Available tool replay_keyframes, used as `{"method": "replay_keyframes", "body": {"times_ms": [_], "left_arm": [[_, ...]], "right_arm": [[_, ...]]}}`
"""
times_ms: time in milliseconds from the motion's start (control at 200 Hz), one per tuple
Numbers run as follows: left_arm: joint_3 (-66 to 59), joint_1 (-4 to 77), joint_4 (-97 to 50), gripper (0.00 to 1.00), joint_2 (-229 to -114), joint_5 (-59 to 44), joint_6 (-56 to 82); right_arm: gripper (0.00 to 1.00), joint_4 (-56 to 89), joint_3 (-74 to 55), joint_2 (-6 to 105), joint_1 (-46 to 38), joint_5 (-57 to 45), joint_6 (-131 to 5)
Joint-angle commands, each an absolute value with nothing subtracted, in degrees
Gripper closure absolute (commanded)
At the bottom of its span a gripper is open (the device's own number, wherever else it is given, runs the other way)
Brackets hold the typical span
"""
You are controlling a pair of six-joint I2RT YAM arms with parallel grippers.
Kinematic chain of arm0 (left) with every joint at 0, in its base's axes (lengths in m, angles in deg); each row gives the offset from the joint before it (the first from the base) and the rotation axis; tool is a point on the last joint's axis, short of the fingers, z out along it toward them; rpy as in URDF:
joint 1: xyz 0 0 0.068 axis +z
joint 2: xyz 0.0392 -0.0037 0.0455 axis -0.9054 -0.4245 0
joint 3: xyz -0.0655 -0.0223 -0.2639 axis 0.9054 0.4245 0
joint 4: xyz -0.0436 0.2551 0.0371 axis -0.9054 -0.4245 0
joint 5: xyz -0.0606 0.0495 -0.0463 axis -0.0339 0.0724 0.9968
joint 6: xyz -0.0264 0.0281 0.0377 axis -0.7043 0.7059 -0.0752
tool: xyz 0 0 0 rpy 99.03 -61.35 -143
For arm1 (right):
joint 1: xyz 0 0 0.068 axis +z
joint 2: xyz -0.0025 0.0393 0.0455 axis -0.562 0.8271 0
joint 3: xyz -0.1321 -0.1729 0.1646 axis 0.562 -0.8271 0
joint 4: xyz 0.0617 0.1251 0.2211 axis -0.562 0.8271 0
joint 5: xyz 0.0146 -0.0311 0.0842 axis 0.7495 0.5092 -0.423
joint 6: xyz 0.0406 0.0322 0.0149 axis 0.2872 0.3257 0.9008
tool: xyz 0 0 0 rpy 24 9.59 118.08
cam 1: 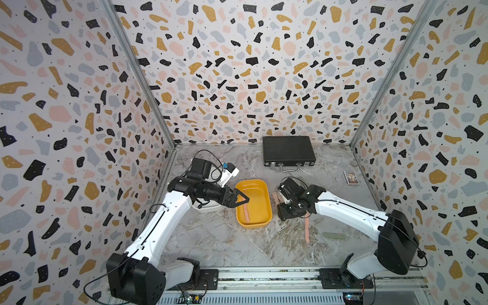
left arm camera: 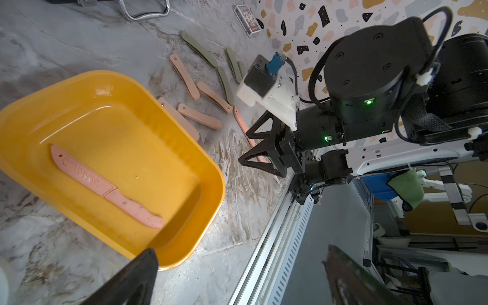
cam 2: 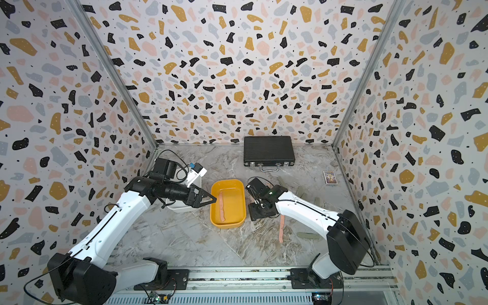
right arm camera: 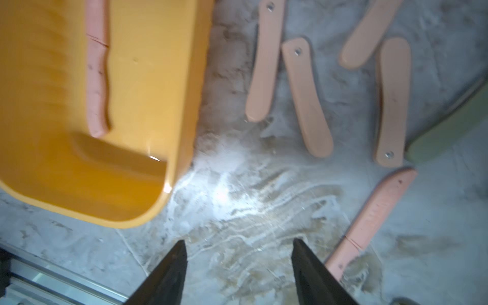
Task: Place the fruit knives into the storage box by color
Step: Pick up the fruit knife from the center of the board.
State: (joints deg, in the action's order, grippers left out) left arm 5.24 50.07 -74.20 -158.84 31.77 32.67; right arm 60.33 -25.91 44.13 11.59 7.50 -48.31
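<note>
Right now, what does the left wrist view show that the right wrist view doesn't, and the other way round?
Only the left wrist view: the card box, the briefcase handle, most of the green knives and the right arm seen from outside. Only the right wrist view: no extra object, just a close look past the tips of the open right gripper at bare table. Both: the yellow tub holding one pink knife, and closed pink knives lying on the table beside it.
</note>
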Motion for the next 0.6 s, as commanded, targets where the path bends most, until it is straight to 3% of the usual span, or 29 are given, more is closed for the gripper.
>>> {"method": "replay_keyframes", "body": {"times_ms": [0,591], "left_arm": [[7.1,49.4,-70.2,0.01,-158.9,33.7,30.5],[10.3,49.3,-70.1,0.01,-158.0,28.4,34.3]], "right_arm": [[0.34,64.0,-30.2,38.8,10.4,10.2,-46.1],[0.39,60.1,-43.5,38.2,5.2,7.6,-44.4]]}}
